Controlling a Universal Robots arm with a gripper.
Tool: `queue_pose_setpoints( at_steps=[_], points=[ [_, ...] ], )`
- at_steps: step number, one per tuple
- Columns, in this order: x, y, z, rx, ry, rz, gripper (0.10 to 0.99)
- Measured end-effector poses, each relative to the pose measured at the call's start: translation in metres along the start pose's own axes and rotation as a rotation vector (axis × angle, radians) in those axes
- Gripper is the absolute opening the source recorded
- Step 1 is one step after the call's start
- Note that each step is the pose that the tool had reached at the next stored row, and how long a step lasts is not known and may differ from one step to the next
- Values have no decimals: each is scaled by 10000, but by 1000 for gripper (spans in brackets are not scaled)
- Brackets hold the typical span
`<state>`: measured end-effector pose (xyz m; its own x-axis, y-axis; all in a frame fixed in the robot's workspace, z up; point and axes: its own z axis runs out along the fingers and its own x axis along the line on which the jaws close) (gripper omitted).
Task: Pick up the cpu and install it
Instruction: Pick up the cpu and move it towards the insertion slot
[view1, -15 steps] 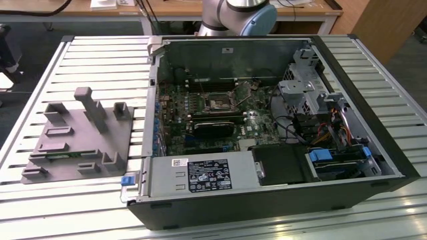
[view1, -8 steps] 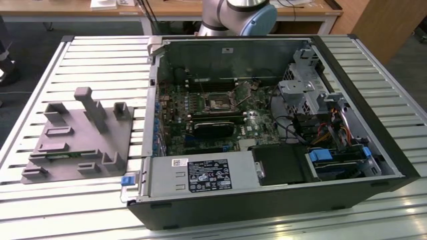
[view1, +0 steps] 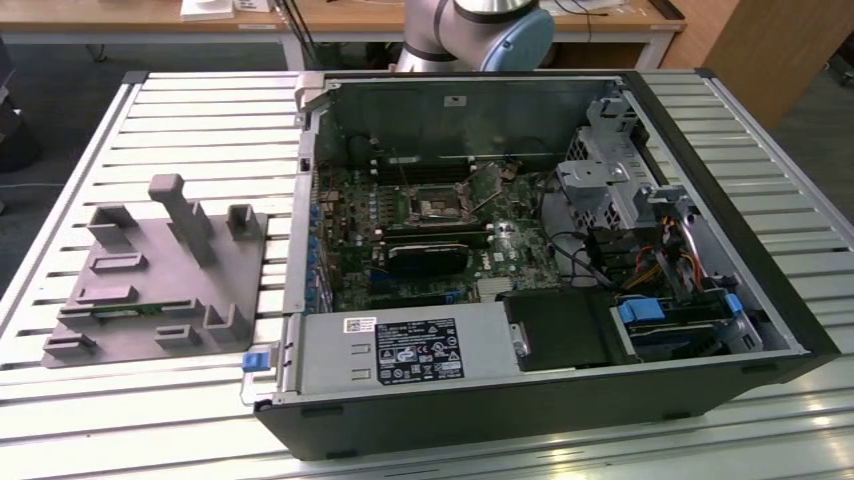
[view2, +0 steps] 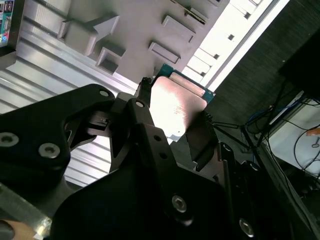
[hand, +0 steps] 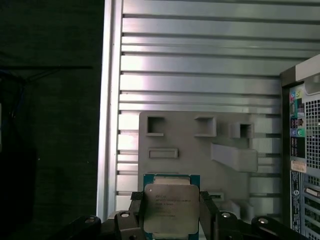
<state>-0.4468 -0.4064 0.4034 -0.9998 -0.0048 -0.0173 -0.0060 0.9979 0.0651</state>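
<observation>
The cpu (hand: 171, 207), a small square chip with a silvery top and a green rim, is clamped by two opposite edges between my gripper's (hand: 171, 220) black fingers (hand: 136, 212). In the second wrist view the cpu (view2: 177, 105) catches the light between the same fingers (view2: 144, 112) of the gripper (view2: 172, 120). It hangs well above the grey plastic tray (hand: 200, 150), apart from it. In the exterior view the dark metal-framed socket (view1: 438, 205) sits on the motherboard inside the open computer case (view1: 534, 410).
The grey tray (view1: 160, 270) with its upright pegs lies on the slatted metal table (view1: 200, 130) at the exterior view's left of the case. The case's rear panel (hand: 304, 160) is beside the tray. Cables and drive bays (view1: 641, 240) crowd the case's right side.
</observation>
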Motion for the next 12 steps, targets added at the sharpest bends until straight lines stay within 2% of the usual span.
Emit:
queue_pose_setpoints(
  at_steps=[6, 12],
  points=[
    [-76, 0, 1, -77, 9, 3, 533],
    [-117, -1, 3, -80, 11, 4, 533]
  ],
)
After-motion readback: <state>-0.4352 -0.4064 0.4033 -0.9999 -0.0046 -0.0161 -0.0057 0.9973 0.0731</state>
